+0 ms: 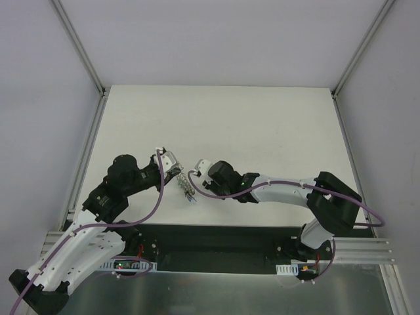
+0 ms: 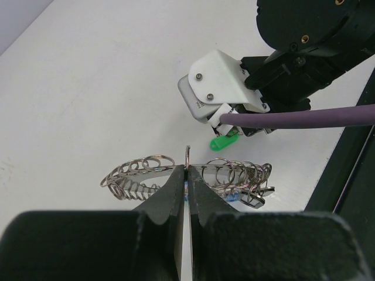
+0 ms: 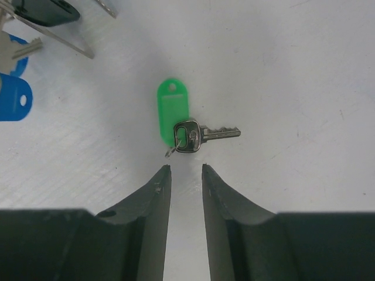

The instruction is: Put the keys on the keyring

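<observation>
**Top view.** Both my arms reach in over the white counter (image 1: pixel 216 118) and meet left of centre, towards the near edge. My left fingers (image 1: pixel 176 169) and my right fingers (image 1: pixel 198 169) sit close together. Just nearer than them, the keyring (image 1: pixel 186 186) reads only as a small glinting tangle. From up here I can make out no grip detail and no finger gap.

**Left wrist view.** My left fingers (image 2: pixel 187 196) are pressed together on a thin metal edge of the keyring (image 2: pixel 146 167), which stands up out of the seam between them. Small wire loops (image 2: pixel 240 172) fan out on both sides of the pinch. Just beyond lies a green tag (image 2: pixel 222 142), flat on the counter under the head of my right arm and apart from the ring. My right arm's finger gap is hidden from this side.

**Right wrist view.** My right fingers (image 3: pixel 185 172) stand a narrow gap apart with nothing between them. Their tips are just short of a silver key (image 3: pixel 217 134) and do not touch it. The key is joined to the green tag (image 3: pixel 173 108), and only this view shows its teeth. Two blue tags (image 3: pixel 13 96) lie at the left edge.
</observation>
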Available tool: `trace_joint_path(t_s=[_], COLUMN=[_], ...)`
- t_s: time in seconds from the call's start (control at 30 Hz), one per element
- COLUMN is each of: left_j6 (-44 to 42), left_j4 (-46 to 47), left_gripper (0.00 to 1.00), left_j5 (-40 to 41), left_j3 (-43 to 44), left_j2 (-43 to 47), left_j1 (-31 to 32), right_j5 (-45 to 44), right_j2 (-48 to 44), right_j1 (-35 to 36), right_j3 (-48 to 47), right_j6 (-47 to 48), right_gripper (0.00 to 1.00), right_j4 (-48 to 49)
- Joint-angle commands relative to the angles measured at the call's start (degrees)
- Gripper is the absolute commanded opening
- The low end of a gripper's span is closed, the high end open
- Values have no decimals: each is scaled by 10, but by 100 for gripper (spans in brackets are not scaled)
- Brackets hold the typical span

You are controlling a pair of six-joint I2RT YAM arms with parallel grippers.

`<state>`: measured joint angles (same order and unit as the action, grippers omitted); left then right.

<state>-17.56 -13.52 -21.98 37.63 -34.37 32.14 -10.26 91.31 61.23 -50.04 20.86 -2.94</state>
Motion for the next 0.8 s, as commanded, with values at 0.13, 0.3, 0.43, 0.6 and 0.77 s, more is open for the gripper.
trace_joint_path(t_s=[0.13, 0.3, 0.43, 0.6, 0.77], left_j6=[-3, -3, -2, -1, 0], left_j4=[49, 49, 49, 49, 50], left_gripper=[0, 0, 0, 0, 0], left_j5=[-7, -3, -1, -2, -3], left_j3=[4, 3, 4, 4, 4], left_j2=[11, 12, 13, 13, 16], left_j1=[-7, -7, -7, -8, -7], right_j5=[35, 34, 16, -25, -48], right_j2=[-10, -11, -18, -14, 5], right_j1=[-18, -19, -15, -8, -5], right_j3=[1, -14, -22, -21, -21], right_j6=[27, -53, -128, -194, -233], right_gripper=[33, 33, 33, 33, 31], right_j4=[6, -5, -13, -2, 16])
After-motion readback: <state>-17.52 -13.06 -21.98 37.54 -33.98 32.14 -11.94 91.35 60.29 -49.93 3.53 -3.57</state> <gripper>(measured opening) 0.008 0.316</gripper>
